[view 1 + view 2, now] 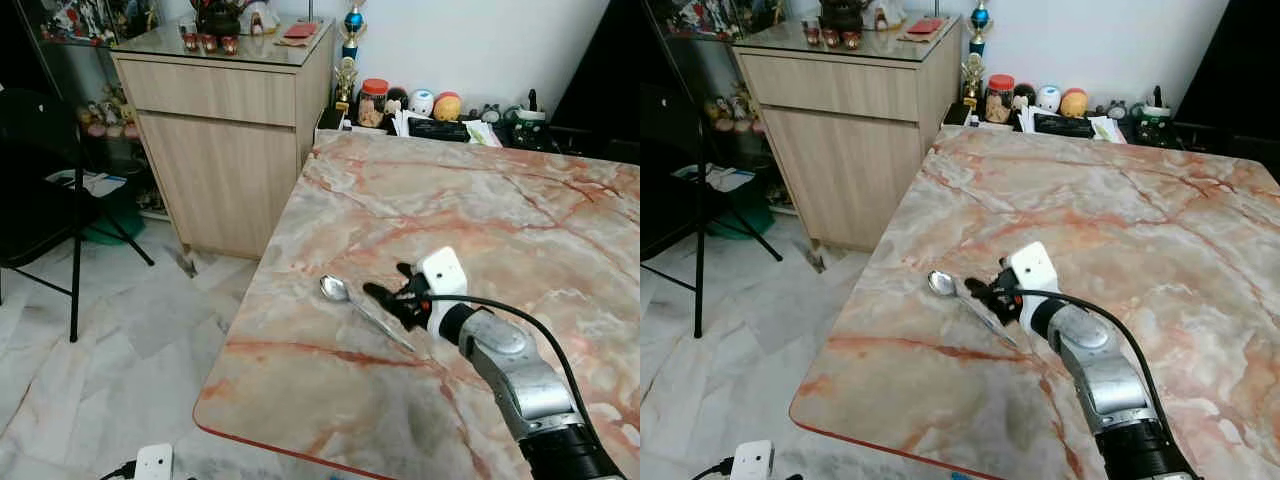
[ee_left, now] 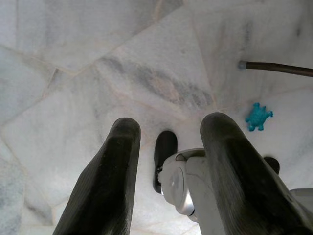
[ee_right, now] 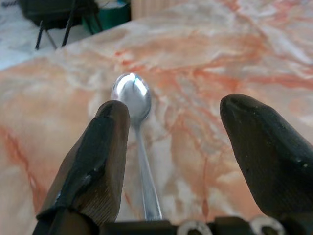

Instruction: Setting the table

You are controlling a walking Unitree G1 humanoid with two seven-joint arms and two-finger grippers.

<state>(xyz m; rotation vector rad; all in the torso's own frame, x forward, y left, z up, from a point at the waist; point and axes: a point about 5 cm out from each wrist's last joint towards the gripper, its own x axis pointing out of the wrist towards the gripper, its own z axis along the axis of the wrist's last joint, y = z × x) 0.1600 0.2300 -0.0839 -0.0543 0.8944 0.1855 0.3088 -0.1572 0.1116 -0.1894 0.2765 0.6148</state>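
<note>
While the spoon [image 1: 352,301] lies flat on the pink-veined marble table [image 1: 520,220], near its left edge, a wooden cabinet [image 1: 225,150] and pale tiled floor [image 1: 90,380] sit off to the left. Right gripper [image 1: 390,292] hangs just over the handle, fingers spread wide, holding nothing, bowl poking out past the tips. Left gripper [image 2: 168,161] dangles over the floor, also spread.
</note>
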